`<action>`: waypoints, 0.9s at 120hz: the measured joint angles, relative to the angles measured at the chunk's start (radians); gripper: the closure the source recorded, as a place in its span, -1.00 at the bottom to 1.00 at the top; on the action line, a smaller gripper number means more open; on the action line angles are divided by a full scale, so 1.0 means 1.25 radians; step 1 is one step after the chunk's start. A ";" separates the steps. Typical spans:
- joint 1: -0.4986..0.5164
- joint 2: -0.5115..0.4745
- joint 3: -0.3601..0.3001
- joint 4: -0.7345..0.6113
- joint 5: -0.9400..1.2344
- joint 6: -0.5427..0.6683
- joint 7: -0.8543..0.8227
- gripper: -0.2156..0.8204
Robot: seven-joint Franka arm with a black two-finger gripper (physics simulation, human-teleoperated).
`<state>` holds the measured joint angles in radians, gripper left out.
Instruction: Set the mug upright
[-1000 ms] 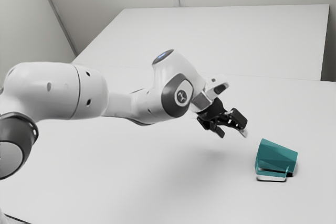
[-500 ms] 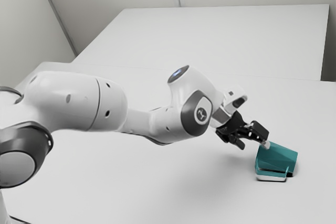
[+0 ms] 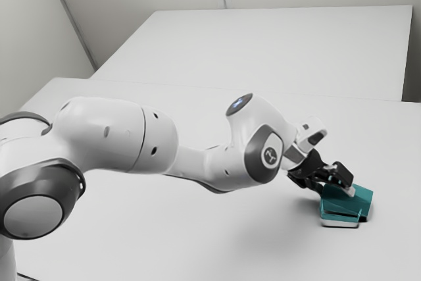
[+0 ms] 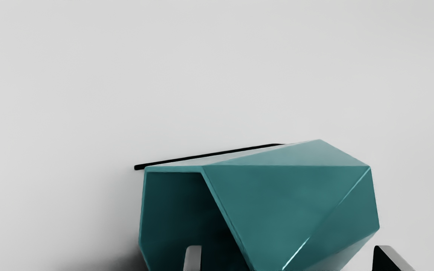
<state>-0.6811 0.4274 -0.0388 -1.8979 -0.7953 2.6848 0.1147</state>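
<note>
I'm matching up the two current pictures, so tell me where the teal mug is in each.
Exterior view: the mug lies on its side on the table, at the exterior view's right, by the gripper.
Wrist view: between the open fingers, one seen against its dark opening.
Shared landmark: a pale fingertip near the mug.

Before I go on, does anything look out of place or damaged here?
Yes, the mug is toppled: it lies on its side on the table, mouth facing sideways rather than up. A thin black strip along it also looks odd; I can't tell what it is. I see no spill or clear damage.
</note>
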 joint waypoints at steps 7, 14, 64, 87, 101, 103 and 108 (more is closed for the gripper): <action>-0.007 0.000 -0.001 0.002 0.000 0.008 0.000 -0.20; -0.010 0.000 -0.005 0.005 0.000 0.015 0.000 -0.13; -0.040 0.019 -0.008 0.070 0.008 0.033 -0.002 0.32; -0.059 0.021 -0.008 0.075 0.004 0.035 -0.006 0.58; -0.061 0.021 -0.008 0.079 0.007 0.035 -0.010 0.75; -0.061 0.021 -0.008 0.079 0.007 0.035 -0.010 0.77; -0.061 0.020 -0.008 0.080 0.008 0.035 -0.011 0.80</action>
<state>-0.7577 0.4525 -0.0483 -1.7985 -0.7852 2.7287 0.1006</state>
